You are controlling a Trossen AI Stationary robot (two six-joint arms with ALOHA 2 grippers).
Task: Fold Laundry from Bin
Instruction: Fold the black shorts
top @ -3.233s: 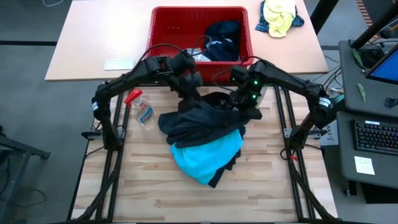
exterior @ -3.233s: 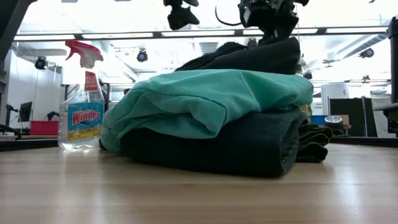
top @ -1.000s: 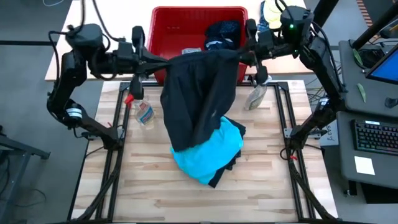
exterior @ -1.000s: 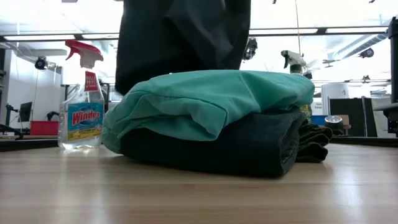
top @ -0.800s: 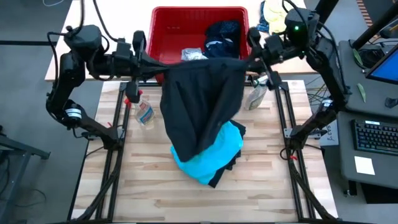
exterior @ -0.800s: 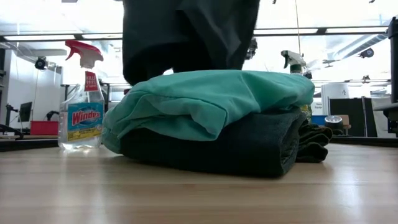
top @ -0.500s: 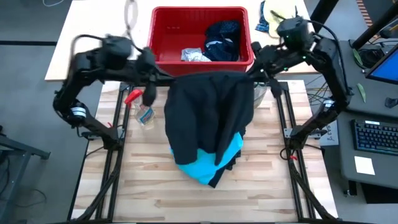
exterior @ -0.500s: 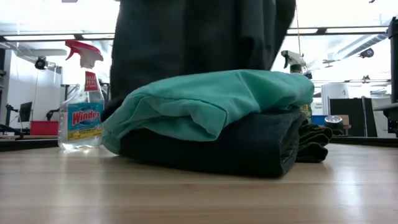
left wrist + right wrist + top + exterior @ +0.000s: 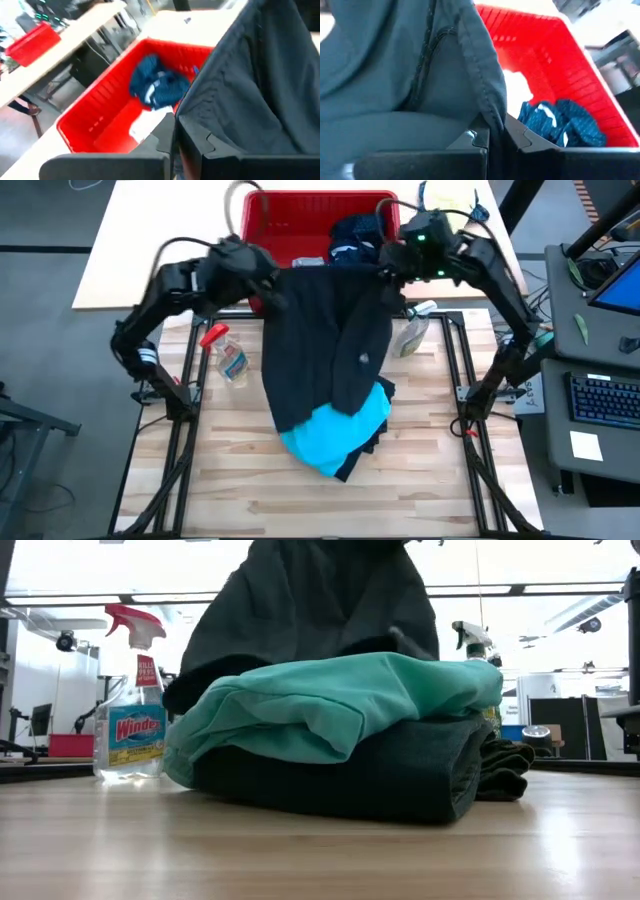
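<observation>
We see both arms up high near the bin (image 9: 268, 210), a black garment (image 9: 330, 340) stretched between them. The left gripper (image 9: 262, 272) has its jaws clamped on 1 top corner of the garment, and the right gripper (image 9: 392, 260) has its jaws clamped on the other corner. The cloth hangs down from the 2 grips, and its lower edge drapes over the turquoise garment (image 9: 335, 435) lying on top of a dark folded pile (image 9: 400, 775) in the middle of the tabletop (image 9: 240, 480). Inside the red bin we see a navy garment (image 9: 358, 232) and something light grey (image 9: 308, 262). A spray bottle (image 9: 228, 355) stands on the tabletop beside the pile, on the left arm's side.
</observation>
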